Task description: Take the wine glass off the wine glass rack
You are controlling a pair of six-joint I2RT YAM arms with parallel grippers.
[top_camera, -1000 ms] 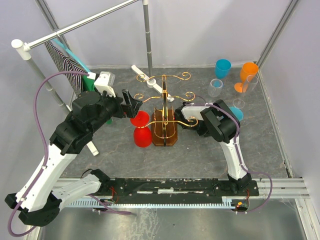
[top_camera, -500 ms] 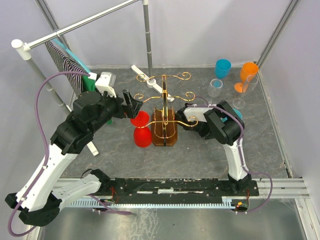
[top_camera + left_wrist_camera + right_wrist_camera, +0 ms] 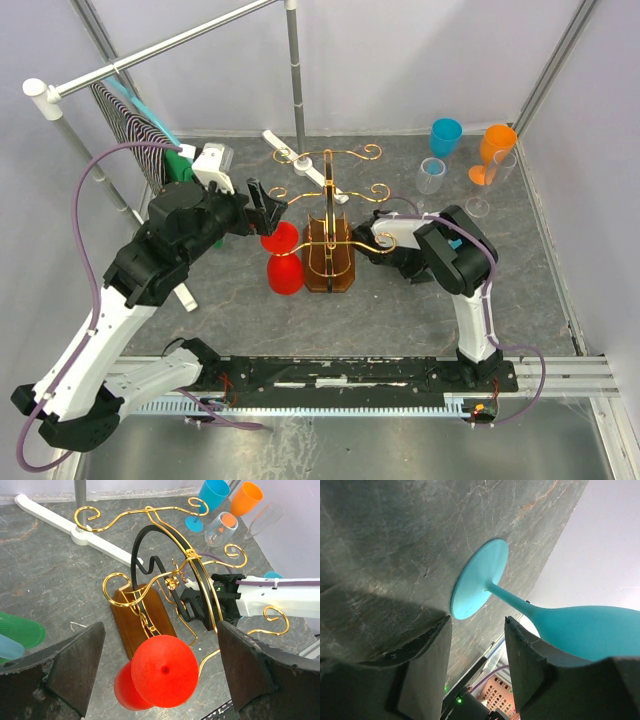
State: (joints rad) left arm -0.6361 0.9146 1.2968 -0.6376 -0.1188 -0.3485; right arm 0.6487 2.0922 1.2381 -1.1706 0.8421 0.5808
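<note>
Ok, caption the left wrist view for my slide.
Open left pincer framing a foot-up red wine glass at the gold wire rack.

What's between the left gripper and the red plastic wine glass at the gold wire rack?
Nothing: in the left wrist view the stretch between the open left gripper and the red plastic wine glass is bare.

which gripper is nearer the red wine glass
Left. The left gripper is right by the red wine glass; the right gripper is across the wine glass rack, by a light blue glass.
</note>
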